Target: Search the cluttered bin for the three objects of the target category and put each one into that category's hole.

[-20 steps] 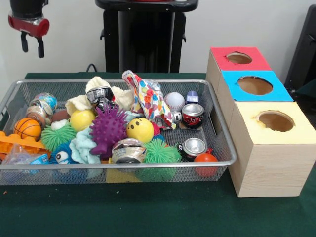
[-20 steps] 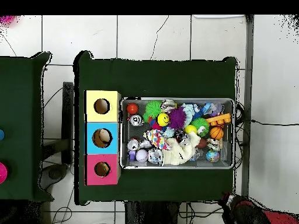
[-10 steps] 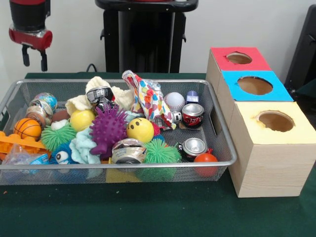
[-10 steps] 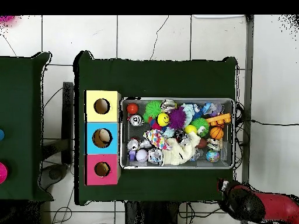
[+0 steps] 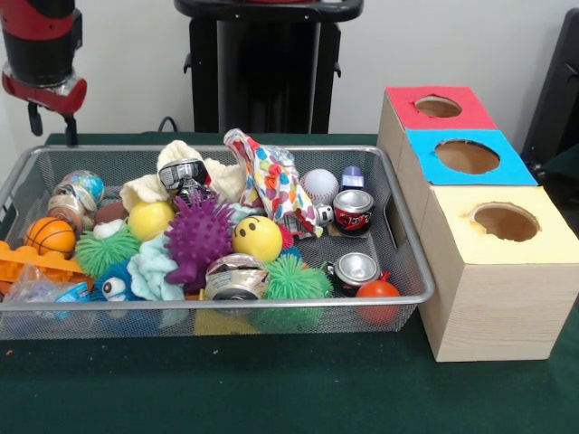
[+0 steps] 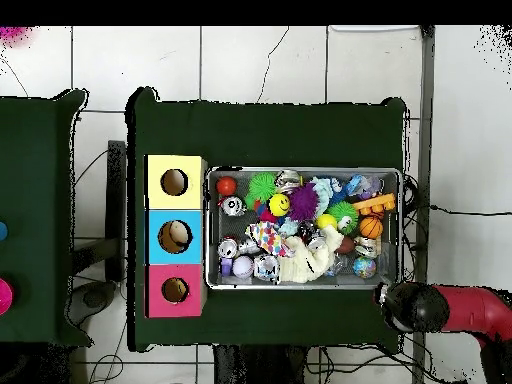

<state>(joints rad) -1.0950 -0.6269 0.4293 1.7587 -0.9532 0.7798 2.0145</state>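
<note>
The arm is running off the front view's top edge, so only its red wrist and the gripper (image 5: 50, 122) are showing; from overhead the wrist is covering the gripper (image 6: 405, 305). In the bin (image 5: 412, 271) a cream plush (image 5: 185, 158) is lying half buried under a can and a spotted cloth (image 5: 271, 181). An orange block (image 5: 36, 262) is being cut by the left edge. Toys under the purple spiky ball (image 5: 194, 235) are staying unidentifiable.

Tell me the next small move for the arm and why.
Probably bring the gripper over the silver wire-mesh bin toward the cream plush piece near the far wall. The gripper hangs outside the bin's corner, holding nothing, and no brown teddy or striped tiger shows among the clutter.
</note>
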